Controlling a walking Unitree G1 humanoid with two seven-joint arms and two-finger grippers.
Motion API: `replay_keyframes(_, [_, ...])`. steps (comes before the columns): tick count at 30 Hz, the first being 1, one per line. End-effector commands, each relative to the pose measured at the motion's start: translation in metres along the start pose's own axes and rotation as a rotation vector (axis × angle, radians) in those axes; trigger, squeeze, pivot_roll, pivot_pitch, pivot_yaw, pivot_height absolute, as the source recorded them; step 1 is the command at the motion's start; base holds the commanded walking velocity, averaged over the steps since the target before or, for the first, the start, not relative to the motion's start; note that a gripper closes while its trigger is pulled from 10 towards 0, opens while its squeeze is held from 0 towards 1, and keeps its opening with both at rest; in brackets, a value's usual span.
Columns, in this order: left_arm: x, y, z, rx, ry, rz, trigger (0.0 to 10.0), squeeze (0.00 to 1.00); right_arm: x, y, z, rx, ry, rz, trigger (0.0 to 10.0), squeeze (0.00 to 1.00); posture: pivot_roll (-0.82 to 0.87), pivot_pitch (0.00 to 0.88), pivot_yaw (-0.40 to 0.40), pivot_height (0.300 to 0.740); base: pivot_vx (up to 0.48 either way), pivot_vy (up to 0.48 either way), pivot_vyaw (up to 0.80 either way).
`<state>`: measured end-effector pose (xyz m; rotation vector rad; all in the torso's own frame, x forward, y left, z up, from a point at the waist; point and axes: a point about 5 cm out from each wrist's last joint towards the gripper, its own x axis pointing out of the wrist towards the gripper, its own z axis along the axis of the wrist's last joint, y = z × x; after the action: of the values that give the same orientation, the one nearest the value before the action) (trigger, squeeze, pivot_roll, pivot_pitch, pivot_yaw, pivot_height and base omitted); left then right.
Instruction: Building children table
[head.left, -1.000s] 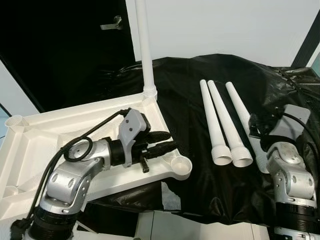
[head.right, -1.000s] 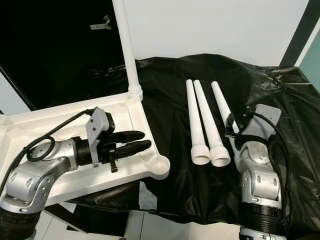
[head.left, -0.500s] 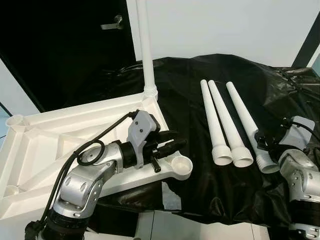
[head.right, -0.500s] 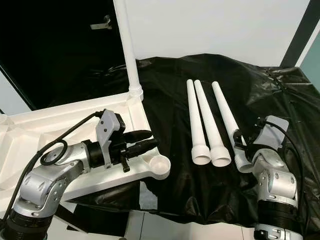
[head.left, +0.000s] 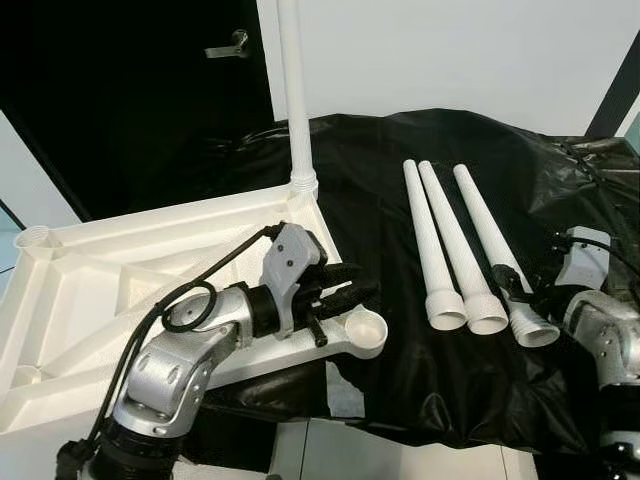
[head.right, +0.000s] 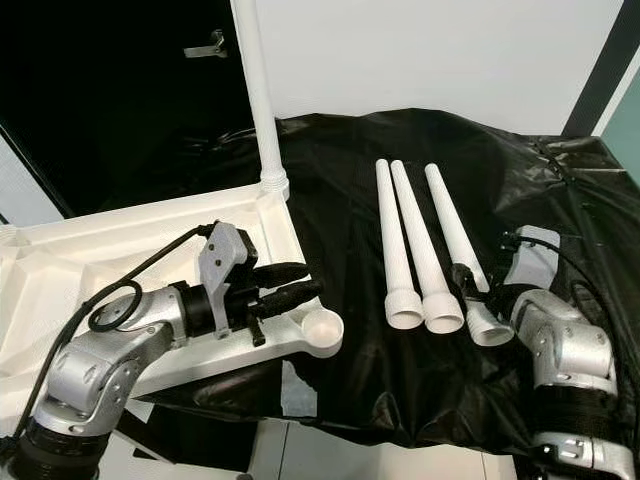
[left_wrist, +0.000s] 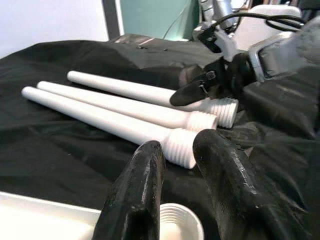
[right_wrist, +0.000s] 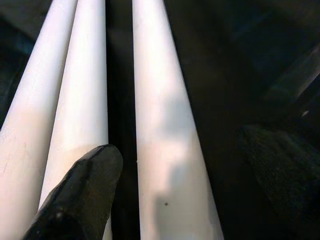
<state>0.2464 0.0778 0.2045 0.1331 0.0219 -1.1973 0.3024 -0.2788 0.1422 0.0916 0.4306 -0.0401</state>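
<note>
Since a second ago the right gripper (head.right: 470, 287) has come down toward the table and turned, so the wide threaded end of the rightmost table leg (head.left: 492, 252), hidden behind the wrist before, now shows. Its jaws stand open astride that leg near the wide end, one finger (right_wrist: 80, 197) on each side; I cannot tell whether they touch it. The left gripper (head.left: 345, 287) has moved a little to the right.

The left arm is bent at the elbow, its jaws slightly parted with nothing between them, hovering over the corner socket (head.left: 363, 329) of the upturned tabletop. One leg (head.left: 297, 100) already stands upright in the far corner.

Three loose legs lie side by side on the black plastic sheet (head.left: 400, 370), wide ends toward the robot: the middle leg (head.left: 456, 250) and the left leg (head.left: 426, 250) touch, the right one just beside them. Behind are a white wall (head.left: 450, 50) and a dark doorway (head.left: 130, 90).
</note>
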Motion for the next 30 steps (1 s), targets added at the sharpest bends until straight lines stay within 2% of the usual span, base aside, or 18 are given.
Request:
replay_keyframes(1, [0.001, 0.002, 0.002, 0.023, -0.003, 0.062, 10.0, 0.00, 0.001, -0.001, -0.011, 0.041, 0.083, 0.034, 10.0, 0.00, 0.02, 0.000, -0.019, 0.740, 0.000, 0.000, 0.00])
replay_keyframes(4, [0.003, 0.001, 0.004, 0.028, -0.013, 0.058, 10.0, 0.00, 0.001, -0.004, -0.016, 0.051, 0.149, 0.064, 10.0, 0.00, 0.02, 0.000, -0.028, 0.740, 0.000, 0.000, 0.00])
replay_keyframes(8, [0.004, 0.000, 0.005, 0.034, -0.017, 0.054, 10.0, 0.00, 0.002, -0.005, -0.017, 0.060, 0.175, 0.084, 10.0, 0.00, 0.02, 0.000, -0.035, 0.740, 0.000, 0.000, 0.00])
replay_keyframes(11, [0.006, 0.000, 0.005, 0.039, -0.021, 0.052, 10.0, 0.00, 0.004, -0.006, -0.016, 0.105, 0.207, 0.107, 10.0, 0.00, 0.02, 0.000, -0.038, 0.740, 0.000, 0.000, 0.00])
replay_keyframes(12, [0.006, 0.000, 0.006, 0.040, -0.022, 0.052, 10.0, 0.00, 0.005, -0.007, -0.015, 0.130, 0.229, 0.107, 9.0, 0.00, 0.02, 0.000, -0.041, 0.740, 0.000, 0.000, 0.00])
replay_keyframes(13, [0.006, 0.000, 0.006, 0.041, -0.025, 0.053, 10.0, 0.00, 0.005, -0.010, -0.014, 0.142, 0.249, 0.104, 5.0, 0.00, 0.02, 0.000, -0.041, 0.740, 0.000, 0.000, 0.00])
replay_keyframes(15, [0.006, 0.000, 0.007, 0.044, -0.032, 0.056, 10.0, 0.00, 0.005, -0.018, -0.013, 0.152, 0.320, 0.089, 4.6, 0.00, 0.02, 0.000, -0.043, 0.740, 0.000, 0.000, 0.00])
replay_keyframes(19, [0.006, 0.001, 0.007, 0.046, -0.036, 0.060, 10.0, 0.00, 0.004, -0.024, -0.009, 0.155, 0.360, 0.076, 4.5, 0.00, 0.01, 0.000, -0.043, 0.740, 0.000, 0.000, 0.00])
replay_keyframes(23, [0.006, 0.002, 0.008, 0.045, -0.038, 0.061, 10.0, 0.00, 0.004, -0.026, -0.009, 0.152, 0.387, 0.069, 4.4, 0.00, 0.01, 0.000, -0.043, 0.740, 0.000, 0.000, 0.00])
replay_keyframes(25, [0.007, 0.003, 0.008, 0.045, -0.039, 0.062, 10.0, 0.00, 0.004, -0.027, -0.009, 0.140, 0.443, 0.070, 3.8, 0.00, 0.00, 0.000, -0.039, 0.740, 0.000, 0.000, 0.00])
replay_keyframes(26, [0.007, 0.003, 0.008, 0.045, -0.039, 0.062, 10.0, 0.00, 0.004, -0.027, -0.009, 0.140, 0.443, 0.070, 3.8, 0.00, 0.00, 0.000, -0.039, 0.740, 0.000, 0.000, 0.00])
replay_keyframes(28, [0.008, 0.004, 0.008, 0.047, -0.037, 0.065, 10.0, 0.00, 0.005, -0.027, -0.005, 0.100, 0.431, 0.083, 0.9, 0.00, 0.01, 0.000, -0.040, 0.740, 0.000, 0.000, 0.00])
replay_keyframes(29, [0.008, 0.004, 0.008, 0.047, -0.037, 0.065, 10.0, 0.00, 0.005, -0.027, -0.005, 0.100, 0.431, 0.083, 0.9, 0.00, 0.01, 0.000, -0.040, 0.740, 0.000, 0.000, 0.00])
replay_keyframes(30, [0.007, 0.005, 0.009, 0.045, -0.033, 0.071, 10.0, 0.00, 0.008, -0.025, 0.001, 0.090, 0.383, 0.091, 3.7, 0.00, 0.01, 0.000, -0.041, 0.740, 0.000, 0.000, 0.00])
